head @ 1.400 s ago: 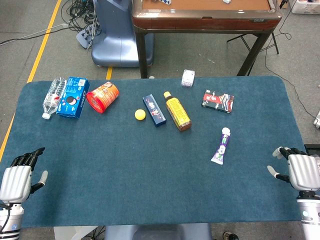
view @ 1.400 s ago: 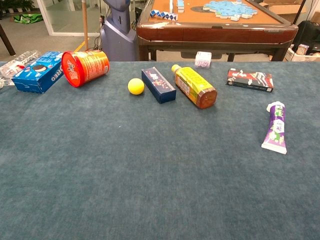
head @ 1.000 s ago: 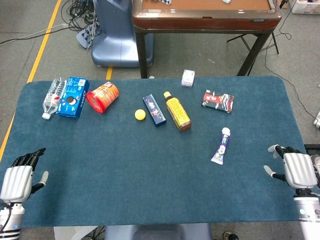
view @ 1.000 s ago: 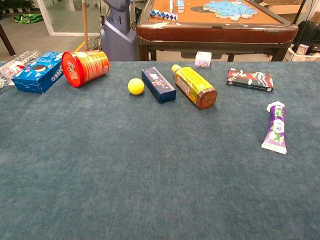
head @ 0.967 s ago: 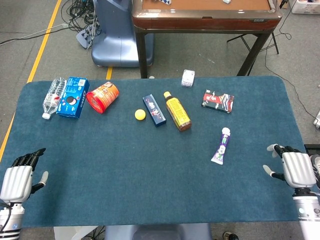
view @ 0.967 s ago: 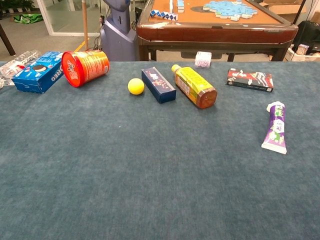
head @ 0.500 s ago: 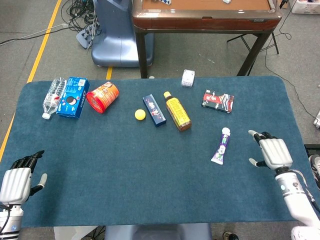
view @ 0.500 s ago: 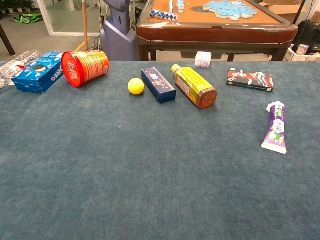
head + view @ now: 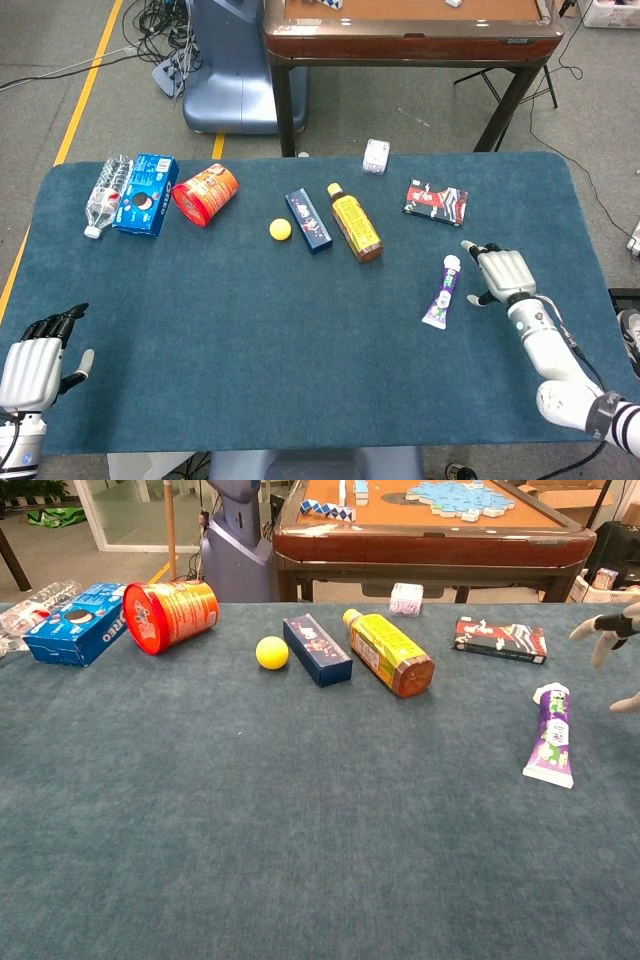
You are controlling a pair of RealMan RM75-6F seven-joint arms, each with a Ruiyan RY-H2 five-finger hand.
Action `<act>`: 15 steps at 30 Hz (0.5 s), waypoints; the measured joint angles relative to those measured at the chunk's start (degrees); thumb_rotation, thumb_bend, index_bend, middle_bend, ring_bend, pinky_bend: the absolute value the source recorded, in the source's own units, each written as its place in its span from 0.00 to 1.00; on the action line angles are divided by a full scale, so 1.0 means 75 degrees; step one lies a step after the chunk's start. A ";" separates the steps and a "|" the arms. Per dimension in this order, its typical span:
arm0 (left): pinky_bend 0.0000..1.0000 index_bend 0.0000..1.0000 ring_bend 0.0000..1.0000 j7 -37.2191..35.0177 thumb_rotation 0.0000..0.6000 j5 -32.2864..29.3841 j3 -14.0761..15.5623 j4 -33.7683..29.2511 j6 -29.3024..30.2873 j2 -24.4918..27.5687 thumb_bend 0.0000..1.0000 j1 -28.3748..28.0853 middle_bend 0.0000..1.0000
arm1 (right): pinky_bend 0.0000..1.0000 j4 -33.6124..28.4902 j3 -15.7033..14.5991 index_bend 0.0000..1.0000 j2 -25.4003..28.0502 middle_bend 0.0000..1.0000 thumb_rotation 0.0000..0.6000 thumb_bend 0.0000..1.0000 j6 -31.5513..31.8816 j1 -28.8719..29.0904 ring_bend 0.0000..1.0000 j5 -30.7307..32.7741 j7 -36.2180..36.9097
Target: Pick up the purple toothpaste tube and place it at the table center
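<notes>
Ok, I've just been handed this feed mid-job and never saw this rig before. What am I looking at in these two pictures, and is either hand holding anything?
The rig is a two-armed robot at a blue table. One picture looks down from its head, the other looks across from its chest.

The right hand hangs open just right of the purple tube, not touching it as far as I can tell. The left hand waits at the near left corner, holding nothing.

Along the far side lie a water bottle, a blue cookie box, a red can, a yellow ball, a navy box, a tea bottle and a dark packet.

Lab: floor cables (image 9: pixel 150 20), yellow tape (image 9: pixel 85 85)
</notes>
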 measured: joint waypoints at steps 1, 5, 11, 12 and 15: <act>0.21 0.14 0.22 0.0001 1.00 0.0007 0.0001 -0.0006 0.0011 0.0001 0.35 0.0005 0.25 | 0.33 0.0095 -0.0018 0.07 -0.0079 0.28 1.00 0.23 -0.0060 0.0067 0.16 0.0057 -0.0009; 0.21 0.14 0.22 -0.0005 1.00 0.0018 0.0006 -0.0018 0.0027 0.0004 0.35 0.0021 0.25 | 0.29 0.0423 -0.0099 0.04 -0.0324 0.28 1.00 0.23 -0.0308 0.0250 0.14 0.0168 0.0070; 0.21 0.14 0.22 -0.0043 1.00 0.0037 -0.0005 -0.0021 0.0064 0.0023 0.35 0.0038 0.25 | 0.27 0.0594 -0.0201 0.02 -0.0475 0.28 1.00 0.23 -0.0481 0.0329 0.13 -0.0039 0.0552; 0.21 0.14 0.22 -0.0057 1.00 0.0042 -0.0007 -0.0016 0.0069 0.0028 0.35 0.0041 0.25 | 0.27 0.0599 -0.0250 0.02 -0.0471 0.28 1.00 0.23 -0.0476 0.0331 0.13 -0.0103 0.0599; 0.21 0.14 0.22 -0.0072 1.00 0.0042 0.0000 -0.0002 0.0039 0.0032 0.35 0.0037 0.25 | 0.27 0.0605 -0.0351 0.02 -0.0418 0.28 1.00 0.23 -0.0432 0.0331 0.13 -0.0124 0.0632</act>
